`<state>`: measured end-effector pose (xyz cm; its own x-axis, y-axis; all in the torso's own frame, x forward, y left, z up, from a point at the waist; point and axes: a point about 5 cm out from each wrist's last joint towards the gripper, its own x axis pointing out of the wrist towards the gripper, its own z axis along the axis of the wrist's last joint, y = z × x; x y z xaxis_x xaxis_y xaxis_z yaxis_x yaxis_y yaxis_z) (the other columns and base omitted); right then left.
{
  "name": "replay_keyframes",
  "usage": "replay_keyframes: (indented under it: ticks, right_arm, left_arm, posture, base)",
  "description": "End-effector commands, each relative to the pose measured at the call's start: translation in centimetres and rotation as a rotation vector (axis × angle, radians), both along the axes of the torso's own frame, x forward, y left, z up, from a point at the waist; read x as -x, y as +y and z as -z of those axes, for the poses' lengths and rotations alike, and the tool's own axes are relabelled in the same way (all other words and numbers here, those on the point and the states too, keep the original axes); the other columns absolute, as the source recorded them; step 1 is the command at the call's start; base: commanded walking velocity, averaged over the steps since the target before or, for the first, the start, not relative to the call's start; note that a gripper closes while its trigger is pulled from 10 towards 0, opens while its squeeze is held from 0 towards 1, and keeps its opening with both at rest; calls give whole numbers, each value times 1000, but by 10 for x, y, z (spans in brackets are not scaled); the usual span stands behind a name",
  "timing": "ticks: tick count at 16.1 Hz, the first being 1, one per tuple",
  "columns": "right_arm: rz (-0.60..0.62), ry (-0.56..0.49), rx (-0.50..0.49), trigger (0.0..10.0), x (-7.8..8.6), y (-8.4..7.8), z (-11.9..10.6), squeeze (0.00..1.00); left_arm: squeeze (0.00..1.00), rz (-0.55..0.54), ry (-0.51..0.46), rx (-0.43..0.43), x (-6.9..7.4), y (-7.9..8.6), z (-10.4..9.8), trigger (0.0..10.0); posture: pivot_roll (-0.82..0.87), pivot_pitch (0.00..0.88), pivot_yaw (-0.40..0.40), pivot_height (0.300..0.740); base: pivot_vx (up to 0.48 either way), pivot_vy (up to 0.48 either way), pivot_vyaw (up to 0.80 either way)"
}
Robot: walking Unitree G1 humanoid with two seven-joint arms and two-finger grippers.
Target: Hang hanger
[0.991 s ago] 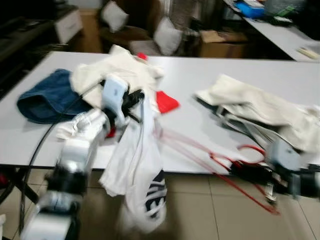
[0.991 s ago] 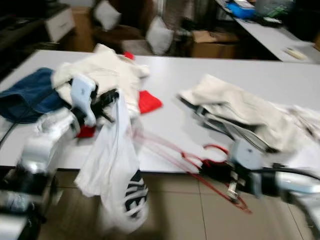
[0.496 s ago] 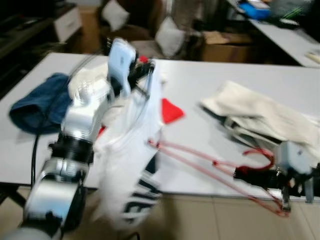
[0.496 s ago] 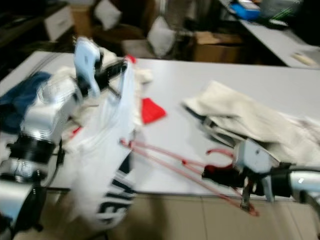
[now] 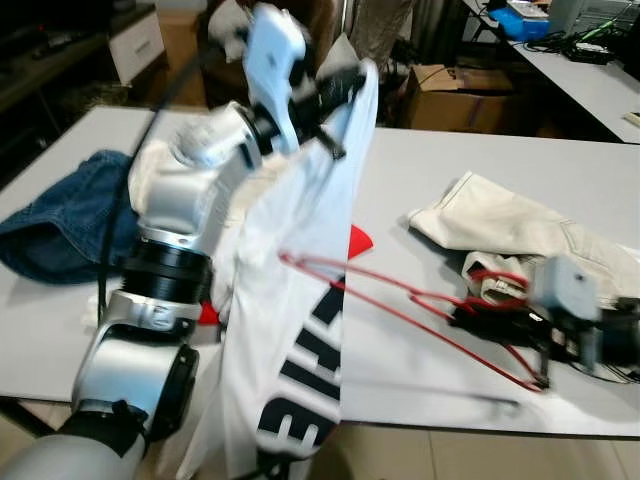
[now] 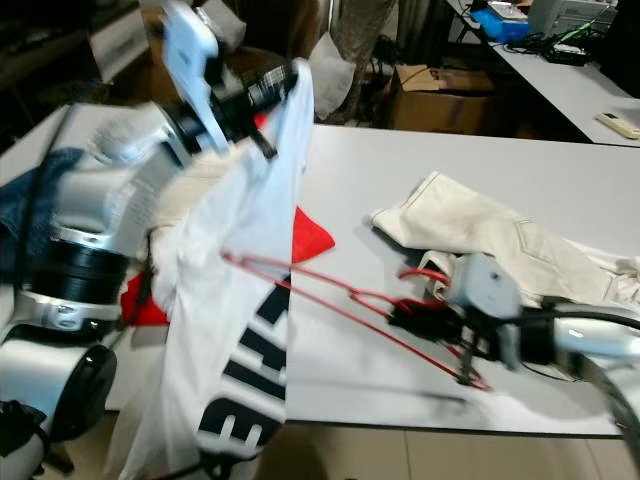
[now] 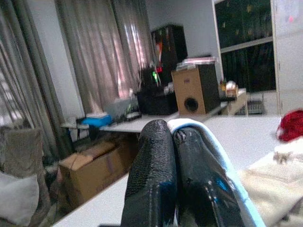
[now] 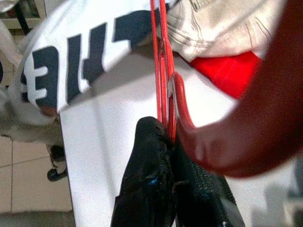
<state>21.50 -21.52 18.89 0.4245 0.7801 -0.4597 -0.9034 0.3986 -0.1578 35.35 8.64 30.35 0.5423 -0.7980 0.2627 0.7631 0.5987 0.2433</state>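
Observation:
My left gripper (image 5: 345, 80) is raised high over the white table (image 5: 430, 170) and shut on the collar edge of a white T-shirt (image 5: 290, 330) with dark lettering, which hangs down past the table's front edge. In the left wrist view its black fingers (image 7: 163, 179) pinch white cloth. My right gripper (image 5: 480, 318) is shut on the neck of a red wire hanger (image 5: 400, 310), held just above the table. The hanger's far end is in front of the shirt. In the right wrist view the fingers (image 8: 161, 189) clamp the red wires below the hook (image 8: 182, 113).
On the table lie a cream garment (image 5: 520, 235) at the right, a blue denim piece (image 5: 60, 215) at the left, a cream pile behind my left arm and a red cloth (image 6: 310, 235). Cardboard boxes (image 5: 455, 95) and another table (image 5: 590, 80) stand behind.
My left gripper has lifted the T-shirt from low at the table edge to high above it. The right gripper has brought the hanger farther in over the table, its tip in front of the shirt.

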Motion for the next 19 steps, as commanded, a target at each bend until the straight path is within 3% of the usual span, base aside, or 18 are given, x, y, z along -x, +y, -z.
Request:
replay_keyframes:
  ticks: [1,3,5,7,9,10,12,13,14,15,16,17,19]
  right_arm:
    - [10,-26,-18,10000,-6,10,-1,0]
    - [17,-58,-27,10000,-14,21,0,0]
    - [63,-102,-3,10000,-26,22,0,0]
    - [149,-196,-2,10000,-52,22,-14,0]
    - [276,-373,58,10000,-83,7,-41,0]
    - [395,-492,26,10000,-101,-4,-66,0]
    - [663,-796,-84,10000,-123,-31,-133,0]
    - [823,-984,-240,10000,-120,-50,-180,0]
    - [877,-1082,-340,10000,-113,-61,-205,0]
    - [822,-1099,-287,10000,-113,-59,-206,0]
    - [741,-1019,-252,10000,-120,-51,-190,0]
    - [626,-875,-173,10000,-129,-38,-153,0]
    - [491,-686,-65,10000,-132,-24,-90,0]
  left_arm:
    - [0,32,-21,34,8,-3,-10,10000]
    - [0,87,-24,75,17,-8,-17,10000]
    - [0,127,-23,93,22,-13,-21,10000]
    - [0,180,-31,99,32,-22,-25,10000]
    - [0,232,-76,194,41,-21,-51,10000]
    - [0,256,-99,242,46,-18,-65,10000]
    - [0,276,-148,320,52,-9,-87,10000]
    - [0,271,-187,380,55,0,-101,10000]
    - [0,260,-207,421,57,7,-108,10000]
    - [0,223,-207,426,54,12,-108,10000]
    - [0,177,-185,407,49,17,-104,10000]
    - [0,108,-125,360,39,18,-91,10000]
    - [0,-36,-41,229,19,11,-58,10000]
  posture:
    - [-32,0,-43,740]
    - [-26,0,-47,740]
    - [-23,0,-51,740]
    - [-21,0,-57,740]
    - [-24,0,-61,740]
    - [-21,0,-66,740]
    - [-11,0,-76,740]
    - [-7,0,-80,740]
    - [-5,0,-84,740]
    - [-4,0,-85,740]
    - [-6,0,-85,740]
    - [-9,0,-81,740]
    - [-8,0,-79,740]
  base:
    - [0,0,0]
    - [0,0,0]
    - [0,0,0]
    - [0,0,0]
    - [0,0,0]
    - [0,0,0]
    - [0,0,0]
    - [0,0,0]
    - [0,0,0]
    - [0,0,0]
    - [0,0,0]
    - [0,0,0]
    - [0,0,0]
